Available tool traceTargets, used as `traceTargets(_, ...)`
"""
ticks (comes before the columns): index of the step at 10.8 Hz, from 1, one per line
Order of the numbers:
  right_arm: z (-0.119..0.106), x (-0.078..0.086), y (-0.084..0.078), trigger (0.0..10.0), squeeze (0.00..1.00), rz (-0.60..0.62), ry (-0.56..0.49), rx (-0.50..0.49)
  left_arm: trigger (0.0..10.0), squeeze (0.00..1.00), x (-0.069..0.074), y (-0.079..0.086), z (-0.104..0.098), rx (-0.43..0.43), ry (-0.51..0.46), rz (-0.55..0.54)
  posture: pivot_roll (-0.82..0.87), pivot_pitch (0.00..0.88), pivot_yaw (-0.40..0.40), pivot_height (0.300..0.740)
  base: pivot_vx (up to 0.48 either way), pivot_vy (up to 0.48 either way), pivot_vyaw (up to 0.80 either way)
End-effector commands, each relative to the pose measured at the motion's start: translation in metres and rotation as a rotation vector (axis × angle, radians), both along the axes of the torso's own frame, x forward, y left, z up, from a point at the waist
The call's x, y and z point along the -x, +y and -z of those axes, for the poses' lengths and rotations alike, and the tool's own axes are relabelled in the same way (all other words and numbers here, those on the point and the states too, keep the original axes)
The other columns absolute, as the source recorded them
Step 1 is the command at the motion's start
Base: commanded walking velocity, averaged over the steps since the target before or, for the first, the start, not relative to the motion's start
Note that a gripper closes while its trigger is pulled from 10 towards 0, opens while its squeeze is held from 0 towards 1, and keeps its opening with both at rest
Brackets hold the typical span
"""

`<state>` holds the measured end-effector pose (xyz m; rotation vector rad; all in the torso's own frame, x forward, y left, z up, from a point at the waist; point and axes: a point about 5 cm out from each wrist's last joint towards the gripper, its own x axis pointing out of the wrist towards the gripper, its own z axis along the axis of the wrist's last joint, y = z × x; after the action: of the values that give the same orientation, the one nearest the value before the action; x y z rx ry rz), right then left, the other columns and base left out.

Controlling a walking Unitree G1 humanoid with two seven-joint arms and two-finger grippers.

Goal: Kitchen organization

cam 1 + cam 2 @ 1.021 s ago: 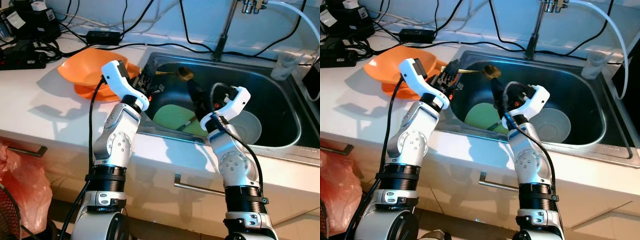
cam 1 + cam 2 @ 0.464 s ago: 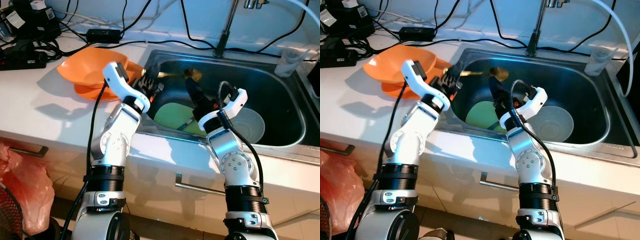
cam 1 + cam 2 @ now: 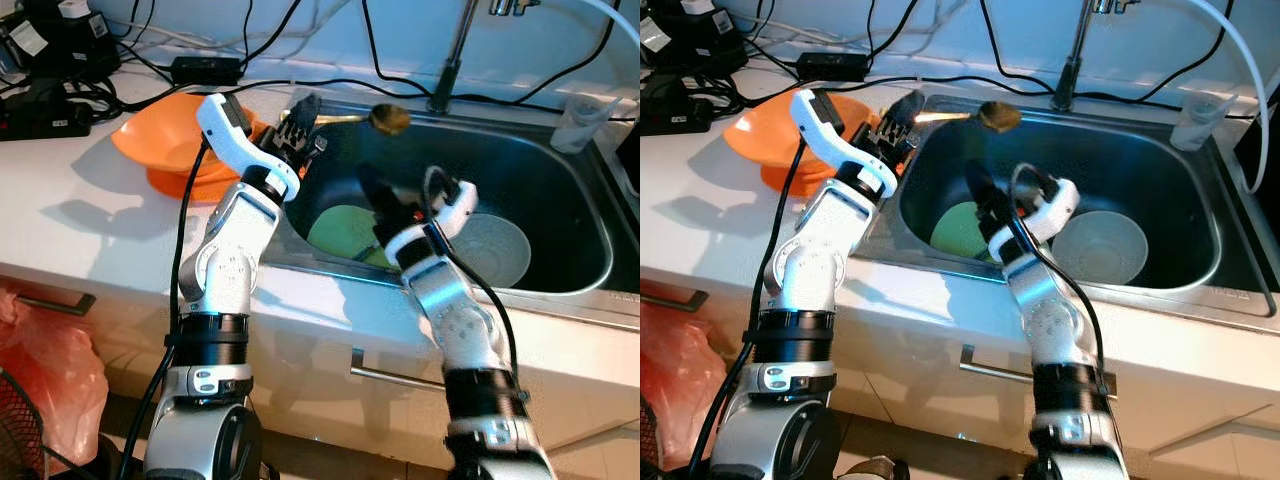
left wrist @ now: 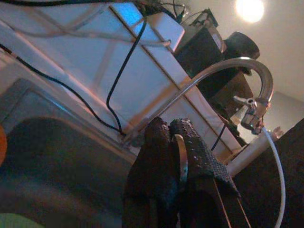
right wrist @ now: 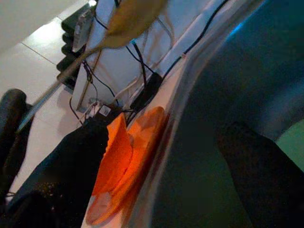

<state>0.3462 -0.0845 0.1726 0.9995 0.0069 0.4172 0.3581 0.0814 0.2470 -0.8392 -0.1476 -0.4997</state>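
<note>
White bench, steel sink (image 3: 560,290). Left hand (image 3: 300,120), clamped on spoon (image 3: 385,118), has risen toward 11 o'clock: spoon leaving sink. Right hand (image 3: 385,210) apart.

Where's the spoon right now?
The spoon is held by its handle in the left gripper, raised over the sink's back left edge, its bowl just left of the tap.
</note>
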Motion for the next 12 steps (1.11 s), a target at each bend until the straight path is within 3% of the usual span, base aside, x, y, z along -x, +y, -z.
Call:
traceTargets(1, -0.027, -0.004, 0.033, 10.0, 0.0, -0.069, -0.074, -0.115, 0.0, 0.0, 0.006, -0.013, -0.004, 0.032, -0.005, 0.043, 0.1, 0.073, 0.004, 0.74, 0.0, 0.0, 0.0)
traceTargets(6, -0.041, -0.013, 0.043, 10.0, 0.0, -0.132, -0.142, -0.153, 0.0, 0.0, 0.012, -0.017, 0.002, 0.055, 0.027, 0.055, 0.11, 0.084, -0.025, 0.74, 0.0, 0.0, 0.0)
traceTargets(8, -0.043, -0.015, 0.046, 10.0, 0.0, -0.124, -0.162, -0.099, 0.0, 0.0, 0.012, -0.017, 0.005, 0.058, 0.04, 0.049, 0.11, 0.085, -0.032, 0.74, 0.0, 0.0, 0.0)
traceTargets(9, -0.045, -0.016, 0.045, 10.0, 1.0, -0.124, -0.173, -0.102, 0.0, 0.0, 0.011, -0.016, 0.005, 0.059, 0.038, 0.044, 0.11, 0.085, -0.032, 0.74, 0.0, 0.0, 0.0)
traceTargets(10, -0.046, -0.016, 0.045, 10.0, 1.0, -0.124, -0.179, -0.104, 0.0, 0.0, 0.01, -0.014, 0.003, 0.061, 0.036, 0.038, 0.11, 0.081, -0.036, 0.74, 0.0, 0.0, 0.0)
traceTargets(11, -0.046, -0.018, 0.043, 10.0, 0.59, -0.122, -0.18, -0.116, 0.0, 0.0, 0.01, -0.014, 0.002, 0.065, 0.032, 0.039, 0.11, 0.082, -0.036, 0.74, 0.0, 0.0, 0.0)
traceTargets(12, -0.046, -0.018, 0.043, 10.0, 0.0, -0.123, -0.177, -0.127, 0.0, 0.0, 0.011, -0.015, 0.002, 0.066, 0.032, 0.045, 0.11, 0.081, -0.035, 0.74, 0.0, 0.0, 0.0)
